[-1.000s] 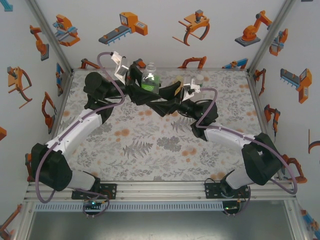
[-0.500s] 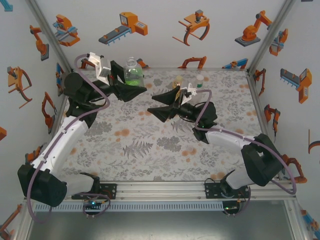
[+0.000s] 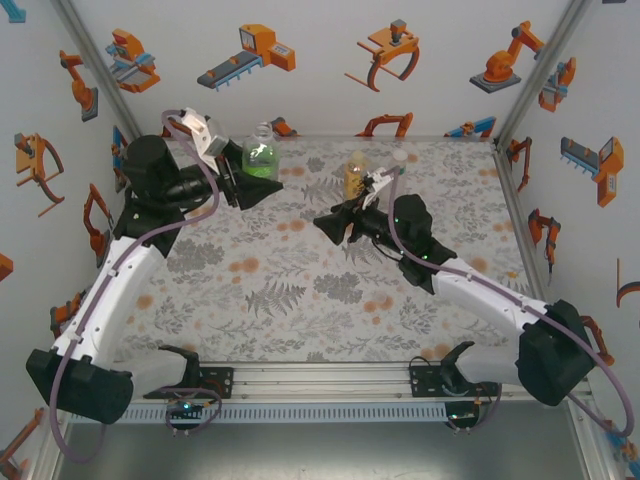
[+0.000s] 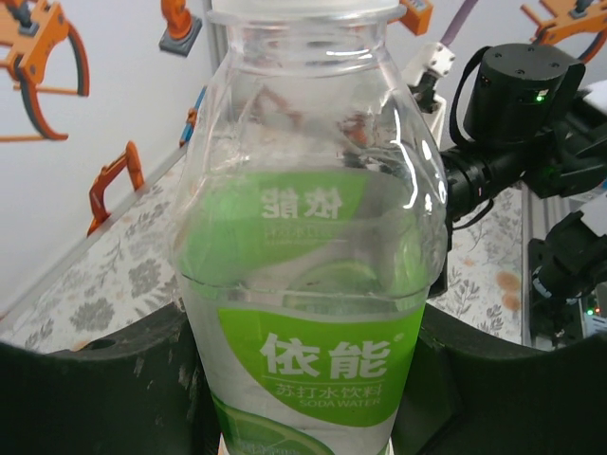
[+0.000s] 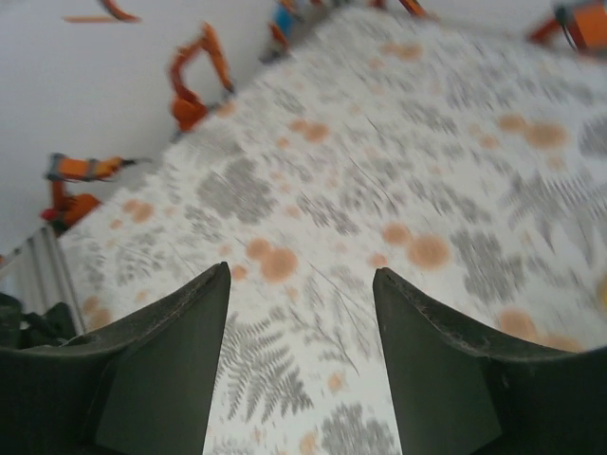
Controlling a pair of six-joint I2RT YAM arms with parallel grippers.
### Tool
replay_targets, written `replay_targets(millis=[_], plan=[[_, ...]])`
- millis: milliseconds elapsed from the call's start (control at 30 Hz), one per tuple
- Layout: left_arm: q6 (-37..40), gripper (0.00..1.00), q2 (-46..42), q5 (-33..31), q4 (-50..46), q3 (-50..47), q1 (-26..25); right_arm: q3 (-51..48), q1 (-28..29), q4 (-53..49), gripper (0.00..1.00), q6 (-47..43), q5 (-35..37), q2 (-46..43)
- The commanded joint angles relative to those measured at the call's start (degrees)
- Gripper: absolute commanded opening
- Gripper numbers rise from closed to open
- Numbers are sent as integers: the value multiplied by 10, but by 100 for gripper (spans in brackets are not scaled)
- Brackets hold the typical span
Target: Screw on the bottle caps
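Floral tabletop [image 3: 300,300]; left hand [image 3: 258,180] clamps the green bottle [image 4: 308,284]

Glossy clear plastic bottle [image 4: 303,171], smooth green label [image 4: 322,360]; matt black right claw [image 5: 302,284]; matt printed table cover [image 5: 427,142]

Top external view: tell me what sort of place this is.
Probably a robot lab work cell: aluminium frame, walls printed with orange robot pictures, left arm and right arm bolted at a floral table.
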Motion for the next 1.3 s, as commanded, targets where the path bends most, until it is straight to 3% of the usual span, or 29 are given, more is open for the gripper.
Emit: replay_targets(millis=[0, 133, 333, 600, 1033, 1267], plan=[[42, 0, -13, -9, -44, 2, 10, 40, -2, -224, 56, -7, 110, -11], [92, 0, -18, -37, -78, -19, 10, 59, -2, -351, 54, 14, 172, -5], [104, 0, -9, -59, -98, -43, 10, 63, -2, -474, 55, 58, 218, 5], [106, 0, -9, -58, -80, -70, 9, 65, -2, -591, 55, 114, 237, 33], [93, 0, -6, -56, -73, -73, 10, 72, -2, -624, 56, 169, 216, 106], [92, 0, -6, -55, -71, -75, 9, 40, -2, -575, 53, 181, 213, 116]])
